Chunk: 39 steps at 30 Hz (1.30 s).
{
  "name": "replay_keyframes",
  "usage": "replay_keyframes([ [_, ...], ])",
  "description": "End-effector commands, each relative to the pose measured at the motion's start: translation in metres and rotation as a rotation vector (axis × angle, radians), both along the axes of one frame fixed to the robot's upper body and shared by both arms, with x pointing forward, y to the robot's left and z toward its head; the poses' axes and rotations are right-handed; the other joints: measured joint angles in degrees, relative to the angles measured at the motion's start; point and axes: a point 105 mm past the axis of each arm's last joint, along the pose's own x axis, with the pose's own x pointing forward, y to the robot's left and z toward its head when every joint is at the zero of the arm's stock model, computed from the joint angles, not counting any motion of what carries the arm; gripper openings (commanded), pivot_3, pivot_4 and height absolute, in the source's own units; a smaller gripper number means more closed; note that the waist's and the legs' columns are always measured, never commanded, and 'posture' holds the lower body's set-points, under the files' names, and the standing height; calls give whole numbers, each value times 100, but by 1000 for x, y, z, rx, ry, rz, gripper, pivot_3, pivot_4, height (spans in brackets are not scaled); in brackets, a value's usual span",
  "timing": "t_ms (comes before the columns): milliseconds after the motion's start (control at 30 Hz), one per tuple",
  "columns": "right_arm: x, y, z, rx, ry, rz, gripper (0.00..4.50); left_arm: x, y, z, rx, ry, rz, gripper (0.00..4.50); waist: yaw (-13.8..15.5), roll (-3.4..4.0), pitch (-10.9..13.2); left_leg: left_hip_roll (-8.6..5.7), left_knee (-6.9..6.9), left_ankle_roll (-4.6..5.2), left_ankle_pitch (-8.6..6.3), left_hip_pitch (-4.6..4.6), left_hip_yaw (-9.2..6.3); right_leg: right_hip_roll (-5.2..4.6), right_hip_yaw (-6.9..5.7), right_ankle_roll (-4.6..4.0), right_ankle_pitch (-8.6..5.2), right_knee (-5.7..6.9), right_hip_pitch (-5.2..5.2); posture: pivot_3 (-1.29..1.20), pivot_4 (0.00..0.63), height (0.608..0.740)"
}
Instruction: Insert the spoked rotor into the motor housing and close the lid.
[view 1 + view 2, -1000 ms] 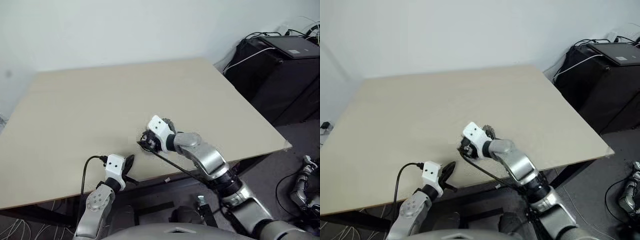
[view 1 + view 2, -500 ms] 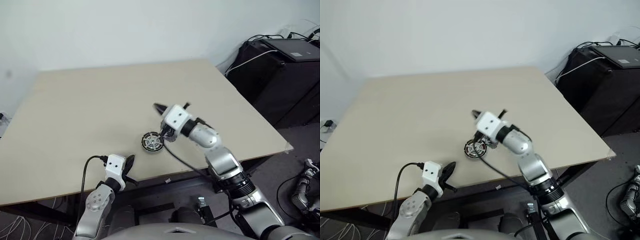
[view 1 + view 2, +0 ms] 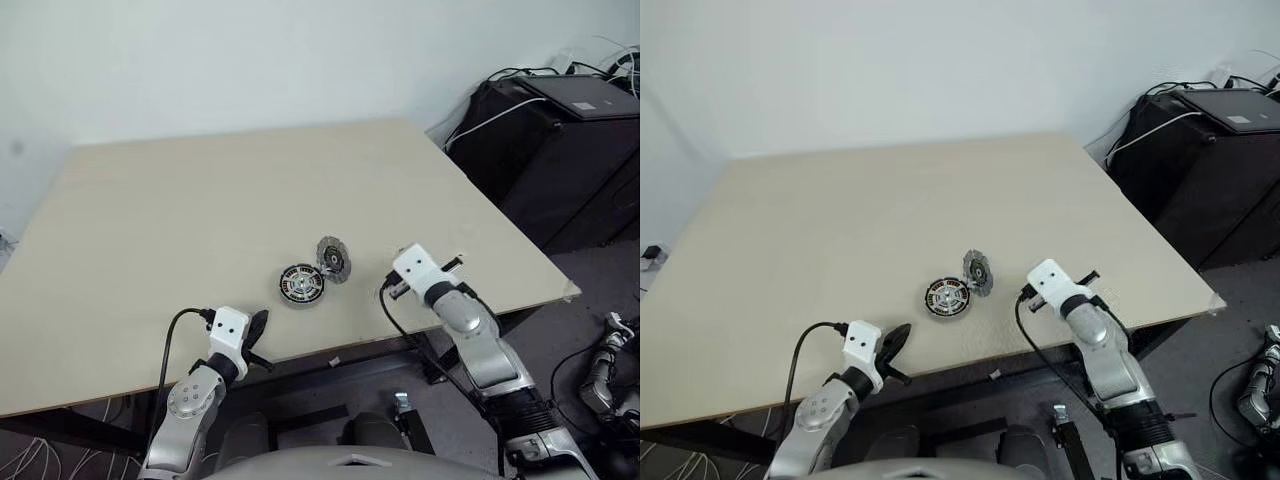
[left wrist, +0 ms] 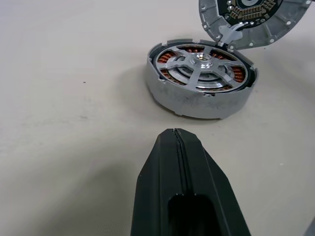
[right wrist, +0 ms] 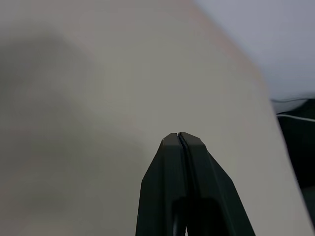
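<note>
Grey motor housing (image 4: 199, 81) ahead of left gripper (image 4: 175, 133)

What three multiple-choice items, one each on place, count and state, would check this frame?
1. Where is the spoked rotor?
A. inside the motor housing
B. in the right tool
C. at the table's far edge

2. How many tools are closed?
A. none
B. one
C. two

3. How is the lid?
A. flat on the housing
B. tilted up beside the housing
C. held by the left tool

Key: 1 A, spokes sit within the windings; 2 C, both finger pairs meet; 3 B, it leans at the housing's rim.
</note>
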Motion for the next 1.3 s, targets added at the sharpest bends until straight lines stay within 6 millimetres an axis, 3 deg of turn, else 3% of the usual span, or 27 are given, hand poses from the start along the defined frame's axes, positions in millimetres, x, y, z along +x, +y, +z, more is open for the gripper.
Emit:
replay_keyframes([
  [33,4,8,0,34,-20,5,31,5,-3,12,-6,-44,-19,0,6,0,0,0,2,0,0,-1,0,-1,0,0,0,0,0,0,0,740],
  [267,14,41,0,171,-41,28,31,5,-1,12,-3,-42,-16,0,-6,1,1,1,3,0,0,-2,-2,1,1,0,1,1,-1,0,0,740],
  [433,16,82,15,355,-66,133,31,4,0,12,-1,-42,-8,0,-6,1,0,2,3,0,0,-3,-2,3,0,0,1,1,-1,0,0,740],
  [567,10,104,23,454,-45,230,31,3,1,12,1,-41,3,0,6,0,0,1,3,0,0,-3,-1,2,0,0,1,0,1,0,0,740],
  [933,5,116,22,500,0,290,31,2,5,11,7,-36,17,0,0,2,-1,3,3,0,0,-2,-1,2,0,0,1,2,0,0,0,740],
  [1300,-7,149,6,545,105,380,31,5,6,11,14,-38,11,0,-5,3,-2,4,3,-1,0,-2,1,3,0,-1,1,3,-1,0,0,740],
])
